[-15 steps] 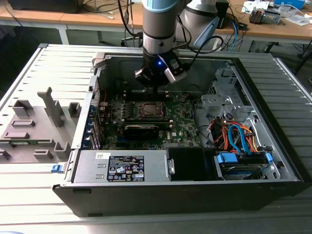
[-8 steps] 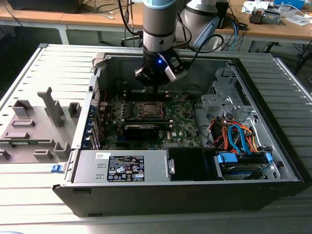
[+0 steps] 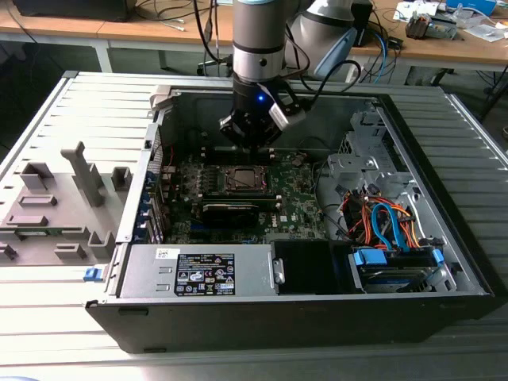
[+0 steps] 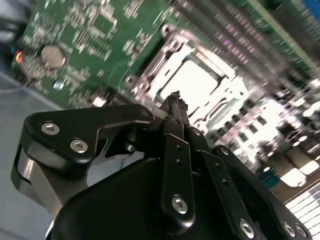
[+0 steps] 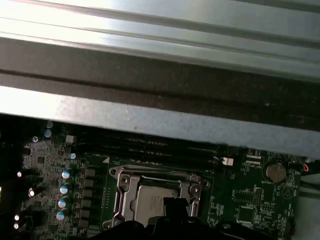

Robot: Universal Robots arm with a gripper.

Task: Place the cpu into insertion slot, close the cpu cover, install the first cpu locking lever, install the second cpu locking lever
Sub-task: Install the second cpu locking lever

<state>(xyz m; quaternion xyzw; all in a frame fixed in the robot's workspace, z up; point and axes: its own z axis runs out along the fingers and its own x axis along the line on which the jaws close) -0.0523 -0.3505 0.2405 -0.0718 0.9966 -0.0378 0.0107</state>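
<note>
**Gripper low over a seated CPU, little room to err**

The gripper (image 4: 175, 102) hangs just above the insertion slot (image 3: 240, 179) on the green circuit board (image 3: 298, 208), its fingers (image 4: 176, 131) pressed together and grasping nothing. In both wrist views the cpu (image 4: 194, 81) already lies in the slot, its pale metal top showing through the window of the cpu cover (image 5: 121, 192), which looks folded down flat around it, though the blurred second wrist view leaves that short of certain. I cannot make out either locking lever well enough to say whether it is latched.

The main risk, as I judge it, is a fingertip coming down off line: a lever is thin and sits tight against the cover's edge, so a small offset could slip off it, scrape the cover or press on the chip.

Crowding adds to this. The long black card slots (image 5: 150, 146) run just beside the socket, a row of blue-capped capacitors (image 5: 64, 195) stands near the other side, and the wall of the computer case (image 3: 238, 313) rises close behind. A coin cell (image 5: 275, 171) sits further off. The bundle of orange and blue cables (image 3: 381, 222) lies well apart.
</note>
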